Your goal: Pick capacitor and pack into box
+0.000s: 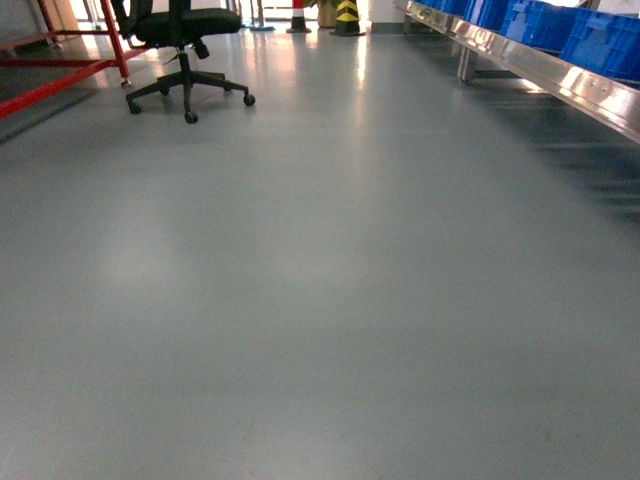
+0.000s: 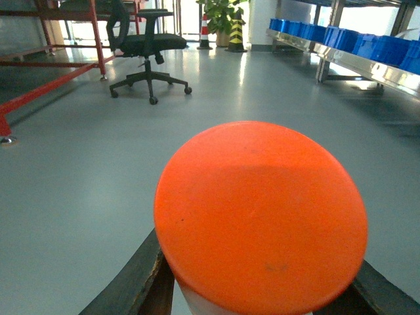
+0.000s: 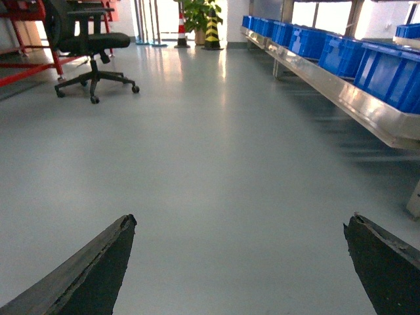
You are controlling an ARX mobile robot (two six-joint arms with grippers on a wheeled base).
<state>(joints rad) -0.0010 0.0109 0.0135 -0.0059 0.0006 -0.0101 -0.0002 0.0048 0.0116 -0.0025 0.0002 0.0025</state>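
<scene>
Two grippers ride over bare floor (image 1: 320, 330): left gripper (image 2: 256, 289) pinching an orange-topped capacitor (image 2: 261, 216) for carrying, right gripper (image 3: 239, 262) spread empty; office chair (image 1: 185, 40) ahead; no box visible.

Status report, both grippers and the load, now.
Left gripper shut on orange-topped capacitor. Right gripper open, empty. Box not in view. Grey floor ahead; office chair far left, blue bins right.

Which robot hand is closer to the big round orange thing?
Left. The left gripper has the round orange-topped object right between its fingers. The right gripper is open with only bare grey floor ahead.
</scene>
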